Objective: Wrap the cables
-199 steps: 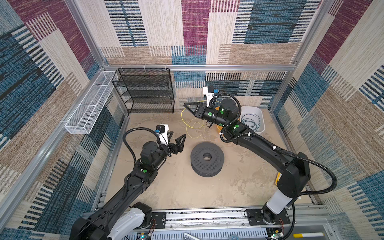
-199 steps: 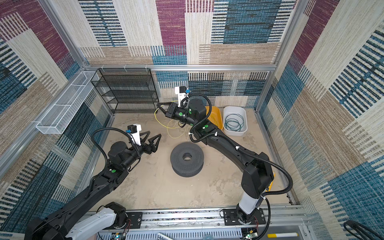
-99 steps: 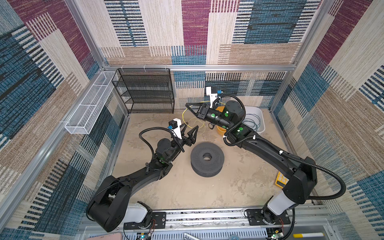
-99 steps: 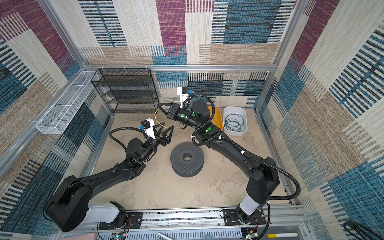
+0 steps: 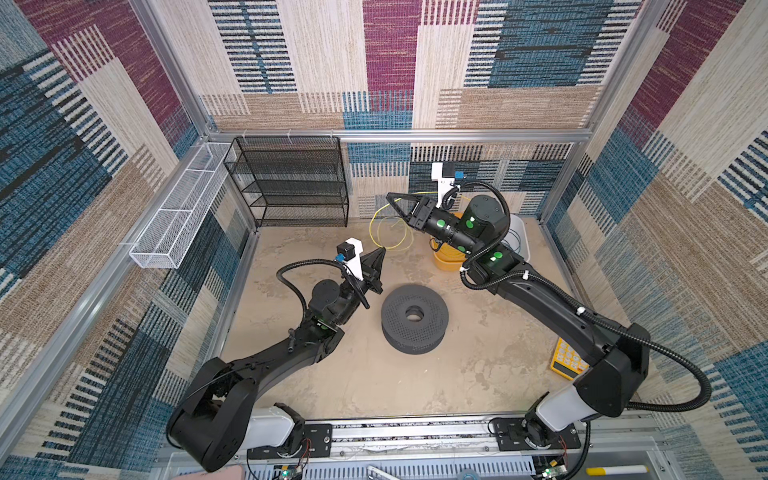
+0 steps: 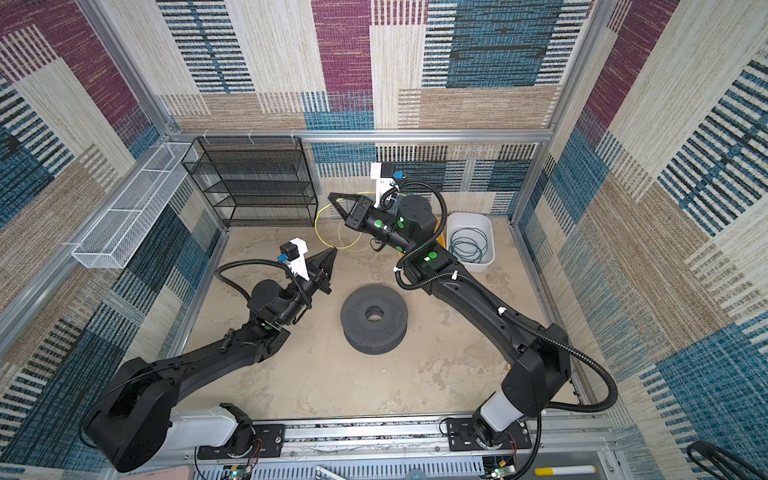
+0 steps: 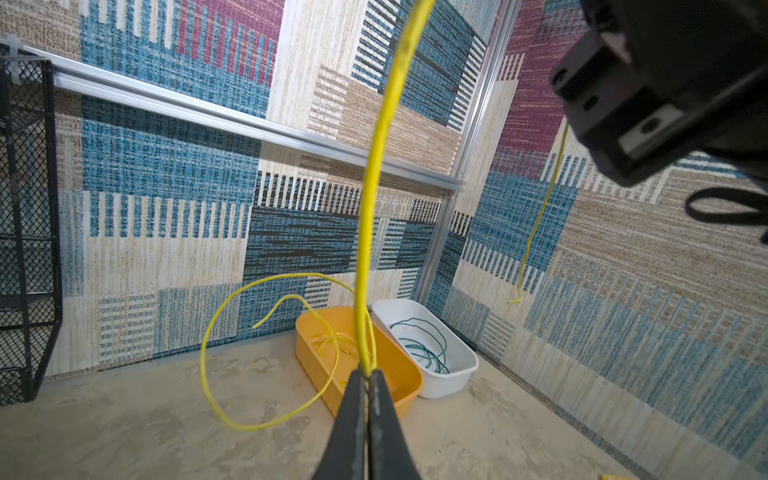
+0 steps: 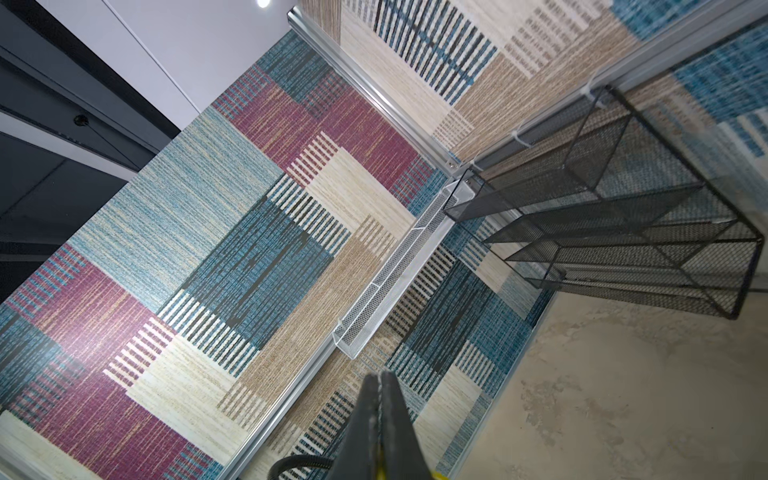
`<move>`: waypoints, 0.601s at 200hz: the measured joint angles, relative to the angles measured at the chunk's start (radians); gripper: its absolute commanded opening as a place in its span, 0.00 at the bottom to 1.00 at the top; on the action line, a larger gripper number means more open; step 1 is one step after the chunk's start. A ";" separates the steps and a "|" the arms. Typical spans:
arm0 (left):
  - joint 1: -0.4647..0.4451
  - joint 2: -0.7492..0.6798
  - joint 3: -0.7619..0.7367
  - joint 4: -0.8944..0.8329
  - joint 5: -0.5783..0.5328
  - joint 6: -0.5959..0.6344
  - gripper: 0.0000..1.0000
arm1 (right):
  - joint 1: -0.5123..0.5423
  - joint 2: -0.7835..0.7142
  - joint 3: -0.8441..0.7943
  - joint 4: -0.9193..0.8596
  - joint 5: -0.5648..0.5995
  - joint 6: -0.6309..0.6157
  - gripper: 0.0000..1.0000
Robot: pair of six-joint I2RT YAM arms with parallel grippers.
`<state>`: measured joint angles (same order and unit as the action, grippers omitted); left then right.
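Yellow cable (image 7: pixel 375 145) in left hand (image 7: pixel 368 374)

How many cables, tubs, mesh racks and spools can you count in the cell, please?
Cables: 2, yellow cable, teal cable
Tubs: 2, yellow tub, white tub
Mesh racks: 2, black shelf, white basket
Spools: 1, dark spool
Total: 7

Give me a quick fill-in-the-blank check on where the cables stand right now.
1. The left gripper is shut on the cable coloured ___.
2. The teal cable lies coiled in the ___ bin.
3. The black spool has ___ cable wound on it.
Missing words: yellow; white; no.
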<state>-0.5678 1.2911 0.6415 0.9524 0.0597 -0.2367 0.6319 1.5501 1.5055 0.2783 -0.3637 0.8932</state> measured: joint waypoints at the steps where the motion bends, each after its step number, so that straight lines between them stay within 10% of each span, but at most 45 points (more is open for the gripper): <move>1: 0.000 -0.006 0.002 -0.011 0.000 0.003 0.00 | -0.003 -0.001 0.000 -0.002 0.002 -0.002 0.00; 91: -0.002 -0.204 0.112 -0.646 -0.032 0.181 0.00 | -0.166 -0.091 -0.125 -0.110 0.032 -0.131 0.00; 103: -0.003 -0.200 0.113 -0.672 -0.031 0.183 0.36 | -0.180 -0.101 -0.150 -0.110 0.034 -0.130 0.00; 120: -0.004 -0.189 0.101 -0.659 -0.019 0.178 0.55 | -0.179 -0.109 -0.177 -0.106 0.014 -0.125 0.00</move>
<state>-0.5720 1.1019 0.7425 0.2935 0.0402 -0.0586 0.4526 1.4410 1.3289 0.1726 -0.3500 0.7681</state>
